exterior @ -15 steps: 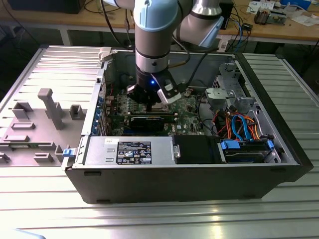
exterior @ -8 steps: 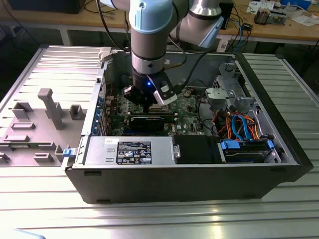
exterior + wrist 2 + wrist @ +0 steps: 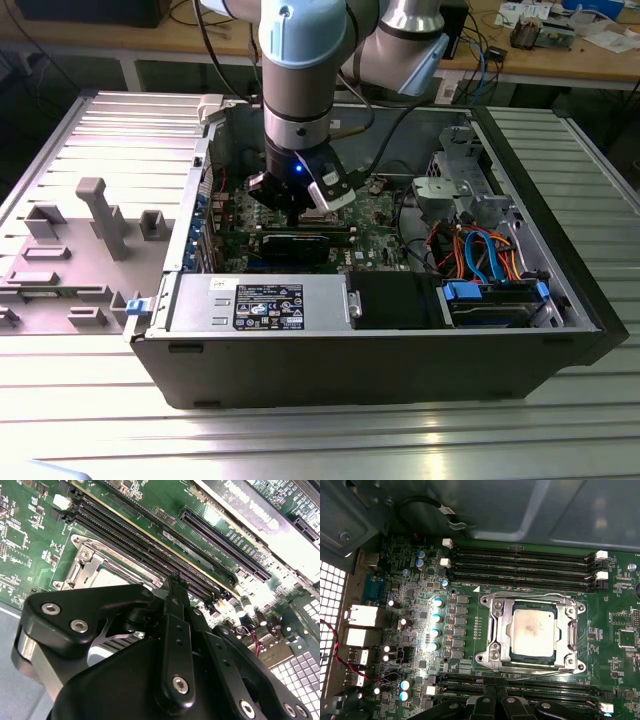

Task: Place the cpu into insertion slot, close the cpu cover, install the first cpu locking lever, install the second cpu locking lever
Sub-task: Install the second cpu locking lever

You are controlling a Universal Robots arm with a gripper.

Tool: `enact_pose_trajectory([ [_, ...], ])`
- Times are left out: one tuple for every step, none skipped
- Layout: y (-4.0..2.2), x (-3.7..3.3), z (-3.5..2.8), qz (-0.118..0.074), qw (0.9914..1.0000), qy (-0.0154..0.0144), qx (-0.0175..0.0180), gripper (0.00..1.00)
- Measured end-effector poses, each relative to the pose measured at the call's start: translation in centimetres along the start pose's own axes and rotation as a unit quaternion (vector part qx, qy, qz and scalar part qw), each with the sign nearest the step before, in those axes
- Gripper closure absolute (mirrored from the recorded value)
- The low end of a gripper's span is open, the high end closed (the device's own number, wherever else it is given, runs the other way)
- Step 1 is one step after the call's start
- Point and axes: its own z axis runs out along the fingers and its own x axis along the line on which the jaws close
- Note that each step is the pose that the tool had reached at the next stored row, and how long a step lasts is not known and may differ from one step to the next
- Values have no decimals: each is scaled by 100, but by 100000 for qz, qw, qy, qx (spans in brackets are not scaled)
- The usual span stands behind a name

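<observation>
While the arm hangs down into the open computer case (image 3: 560, 300), the gripper (image 3: 300, 200) sits low over the green motherboard (image 3: 375, 215), right above the socket area, with a small blue light glowing on its wrist. From the first wrist view the cpu (image 3: 534, 630) is already sitting in the insertion slot (image 3: 512, 656), its silvery face showing a dull smudgy patch in the middle. The cpu cover (image 3: 570, 632) lies flat down around the chip, its square window framing the metal face, and the screw heads at the corners of the socket frame are all visible. Rows of long black memory slots (image 3: 520, 562) run along one side of the insertion slot, and more of them run along the opposite side, next to the black gripper fingertips (image 3: 492, 705). The jaws are together, though the second wrist view mostly gives me the back of the black finger linkage (image 3: 175, 650). Nothing looks to be held between them as far as I can see. In that same view a corner of the socket frame (image 3: 85, 567) peeks out just past the gripper body. Near the insertion slot in the exterior view, the long black graphics card (image 3: 295, 243) sits just beside it, and the power supply box (image 3: 265, 303) is farther off by the case wall.
</observation>
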Motion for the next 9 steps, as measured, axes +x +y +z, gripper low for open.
enact_pose_trajectory([
  [0,0,2,1,100000,-2,0,89],
  [0,0,2,0,100000,1,-1,89],
  [0,0,2,0,100000,-1,0,89],
  [0,5,6,6,100000,-9,-8,89],
  [0,10,9,9,100000,-8,-15,89],
  [0,14,16,1,100000,-8,-25,89],
  [-1,17,24,-1,100000,-5,-29,89],
  [-3,19,29,-2,100000,3,-31,89],
  [-3,20,36,-7,100000,6,-55,89],
])
